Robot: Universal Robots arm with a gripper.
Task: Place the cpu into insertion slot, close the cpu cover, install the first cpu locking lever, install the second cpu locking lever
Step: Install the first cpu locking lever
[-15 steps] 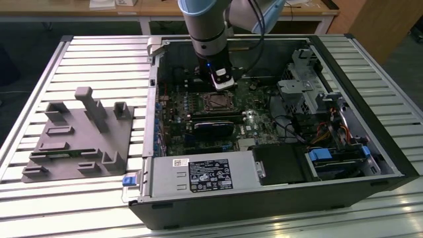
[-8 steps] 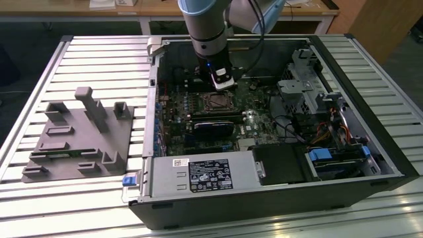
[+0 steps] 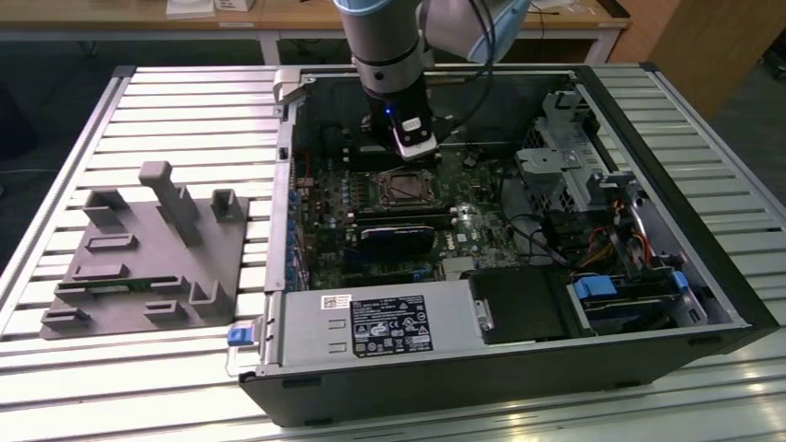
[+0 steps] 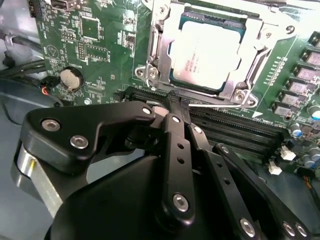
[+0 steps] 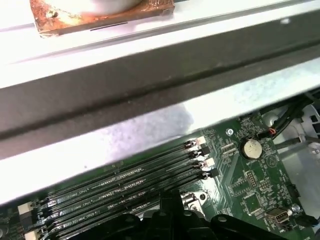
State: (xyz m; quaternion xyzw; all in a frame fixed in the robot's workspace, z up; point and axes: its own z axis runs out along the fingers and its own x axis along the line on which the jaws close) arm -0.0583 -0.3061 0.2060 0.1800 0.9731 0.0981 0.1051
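The cpu [image 4: 205,55] lies seated under the closed metal cover [image 4: 159,47] on the green board [image 4: 100,65], while the claw [image 4: 175,98], pinched narrow, meets the thin wire lever [image 4: 220,105], probably springy, slick and best gripped at its free end.

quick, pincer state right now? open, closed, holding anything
Pincer: closed, its tips at the thin metal lever beside the chip; whether it actually grips the lever cannot be told.
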